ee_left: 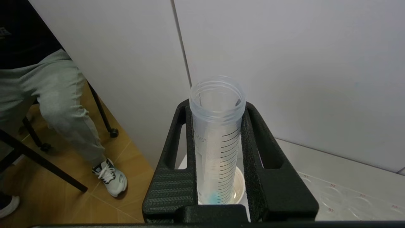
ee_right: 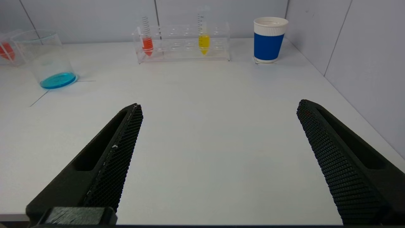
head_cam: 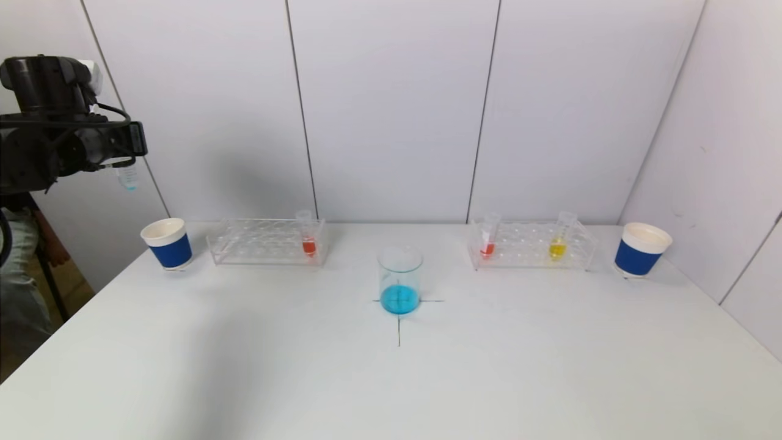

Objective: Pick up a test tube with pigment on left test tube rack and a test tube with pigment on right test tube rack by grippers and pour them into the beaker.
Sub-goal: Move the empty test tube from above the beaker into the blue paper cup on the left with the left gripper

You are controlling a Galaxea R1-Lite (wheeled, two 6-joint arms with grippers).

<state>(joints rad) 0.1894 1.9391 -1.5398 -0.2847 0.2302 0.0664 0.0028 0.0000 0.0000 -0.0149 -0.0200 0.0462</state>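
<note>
Far to the left, the left gripper (head_cam: 122,160) hangs high above the table edge, its jaws pinching an almost empty test tube (head_cam: 127,176) upright; only a faint blue trace sits in its tip. In the wrist view a white cup rim shows right under the tube, so I judge the tube is being held over the left paper cup (head_cam: 167,243) for discarding.

Next comes the left rack (head_cam: 267,242), with one tube of orange pigment (head_cam: 308,239) standing at its right end. In the middle, on a cross drawn on the table, sits the beaker (head_cam: 400,280), a shallow layer of blue liquid in its bottom; the mark seems there to fix the pouring spot within reach of both arms.

Further right, the right rack (head_cam: 530,245) holds a red tube (head_cam: 488,235) and a yellow tube (head_cam: 560,237), both upright and untouched, with the right paper cup (head_cam: 641,249) beyond. The right gripper (ee_right: 218,158) waits low and well short of the rack, its jaws spread wide and empty, pointing toward the rack.
</note>
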